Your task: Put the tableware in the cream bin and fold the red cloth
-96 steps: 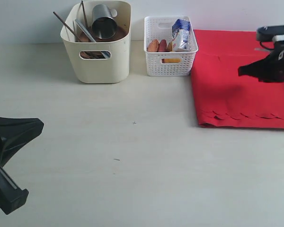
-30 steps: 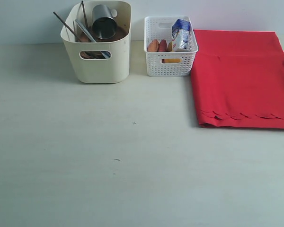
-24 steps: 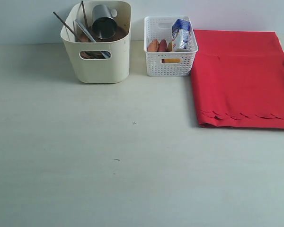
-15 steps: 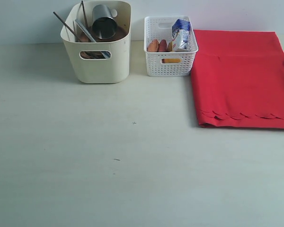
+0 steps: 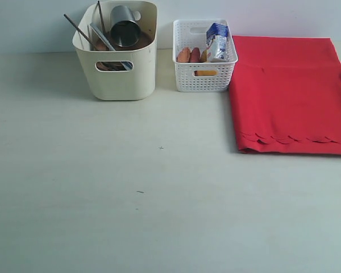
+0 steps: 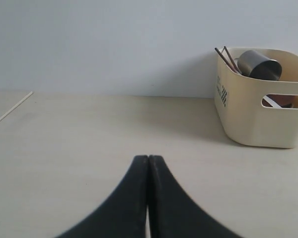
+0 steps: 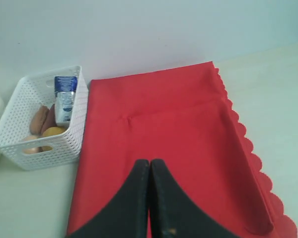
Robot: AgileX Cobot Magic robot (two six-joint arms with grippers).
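Both arms pulled out of the exterior view: the left gripper [image 6: 148, 161] left the lower-left edge, and the right gripper [image 7: 149, 164] moved off from above the red cloth [image 5: 290, 91].

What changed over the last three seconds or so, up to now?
Both arms withdrew from the exterior view: the left gripper left the lower left corner, and the right gripper left its spot above the cloth at the right edge. Both are shut and empty now; nothing was taken hold of or let go. The bin, basket and cloth stayed put.
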